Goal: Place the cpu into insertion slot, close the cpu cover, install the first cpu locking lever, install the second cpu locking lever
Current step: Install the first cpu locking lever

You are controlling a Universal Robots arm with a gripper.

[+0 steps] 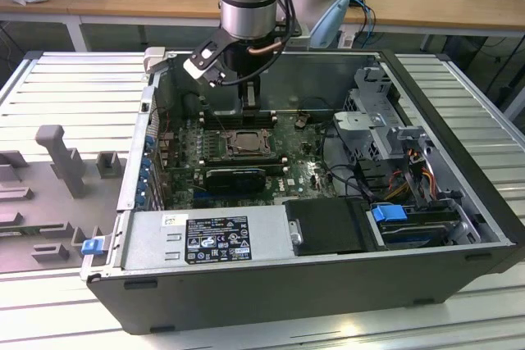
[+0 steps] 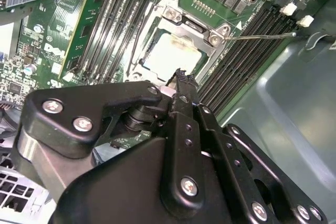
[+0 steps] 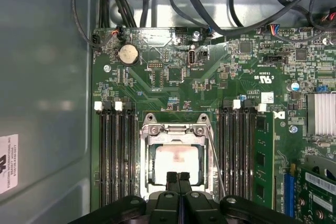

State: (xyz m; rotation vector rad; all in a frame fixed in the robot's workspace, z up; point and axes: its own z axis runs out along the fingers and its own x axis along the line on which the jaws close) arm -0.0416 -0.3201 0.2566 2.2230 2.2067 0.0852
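A black metal hand (image 3: 177, 178) is reaching down into an open computer case (image 1: 328, 276). Its two slim fingers (image 3: 171, 182) are pressed together and gripping nothing. The tips are sitting at the edge of the slot (image 1: 225, 152), and I cannot tell whether they are touching it.

Just past them the cpu (image 3: 177, 157), a flat square with a pale, matte silver face, is lying in the slot. The cover (image 3: 176, 128), a thin shiny steel frame, is framing it and appears folded down over it, so the lever steps seem to be in hand.

One lever (image 2: 262, 36), a thin springy wire, is sticking out sideways over the long black memory slots (image 3: 118, 156), apparently unlatched. Hooking it would call for a steady, precise push.

Beyond, the green board (image 3: 157, 77) is carrying the slot between two banks of memory slots. The case is lying on a ribbed grey bench (image 1: 74, 96).
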